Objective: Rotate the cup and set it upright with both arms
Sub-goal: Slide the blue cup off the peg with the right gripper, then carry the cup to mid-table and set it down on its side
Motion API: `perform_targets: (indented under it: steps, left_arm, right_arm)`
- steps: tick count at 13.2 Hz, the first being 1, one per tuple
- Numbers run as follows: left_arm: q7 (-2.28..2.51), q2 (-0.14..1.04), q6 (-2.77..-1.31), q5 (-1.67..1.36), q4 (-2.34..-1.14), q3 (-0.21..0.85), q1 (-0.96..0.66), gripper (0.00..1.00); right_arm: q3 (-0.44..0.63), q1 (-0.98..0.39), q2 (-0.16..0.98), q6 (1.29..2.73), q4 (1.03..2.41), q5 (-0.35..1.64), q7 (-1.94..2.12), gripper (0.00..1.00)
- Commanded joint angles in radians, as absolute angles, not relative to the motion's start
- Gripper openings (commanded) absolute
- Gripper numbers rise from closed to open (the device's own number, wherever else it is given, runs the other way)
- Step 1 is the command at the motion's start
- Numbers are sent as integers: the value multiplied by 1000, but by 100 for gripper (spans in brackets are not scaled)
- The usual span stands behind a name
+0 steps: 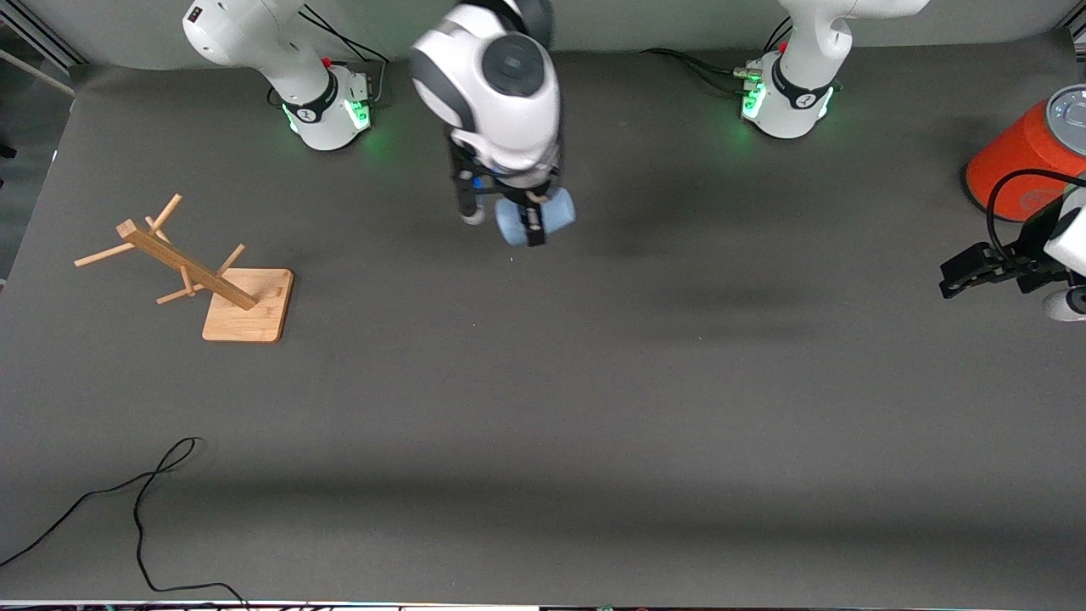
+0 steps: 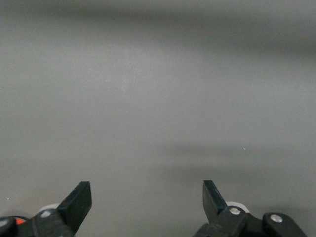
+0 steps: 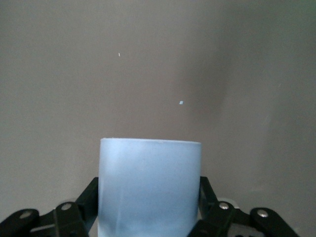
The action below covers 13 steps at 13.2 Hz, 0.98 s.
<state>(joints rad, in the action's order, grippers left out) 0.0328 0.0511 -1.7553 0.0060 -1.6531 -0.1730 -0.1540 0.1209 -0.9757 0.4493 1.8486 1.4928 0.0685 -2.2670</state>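
A thin black cable [image 1: 140,501] lies looped on the dark grey table mat [image 1: 594,424] at the edge nearest the front camera, toward the right arm's end. Farther from the camera on that same end stands a pale wooden rack [image 1: 199,276], a square flat base with a slanted post and several pegs.

At the left arm's end of the table the left gripper [image 1: 959,280] hangs over bare mat, its two black fingers [image 2: 79,200] spread wide with nothing between them; this arm waits. Just beside it, farther from the camera, sits a big orange-red cylinder with a grey top [image 1: 1031,161], tilted in the front view.

Nearer the arm bases, about midway between them, the right gripper [image 1: 522,222] is over the mat, closed on the small pale-blue plain plastic cup [image 1: 536,216]. The cup is off the table and lies on its side, its long axis running along the table's length. In the right wrist view the cup [image 3: 150,185] fills the gap between the black fingers [image 3: 89,200], which press both its sides.
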Motion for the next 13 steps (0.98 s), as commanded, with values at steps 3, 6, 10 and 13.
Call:
perform_targets:
  steps: [3, 6, 10, 13]
  left_arm:
    - [17, 44, -1736, 2, -1649, -173, -153, 100]
    - [17, 45, -1736, 2, -1649, -173, -153, 100]
    - [17, 46, -1735, 2, -1649, -173, -153, 100]
    - [17, 46, -1735, 2, -1649, -173, -153, 100]
  right_arm:
    - [135, -1032, 797, 1815, 1180, 35, -2463, 35]
    - [133, -1049, 945, 1859, 1088, 21, -2526, 34]
    - [135, -1057, 1009, 1910, 1080, 21, -2556, 34]
    - [135, -1063, 1034, 1931, 1083, 12, -2556, 35]
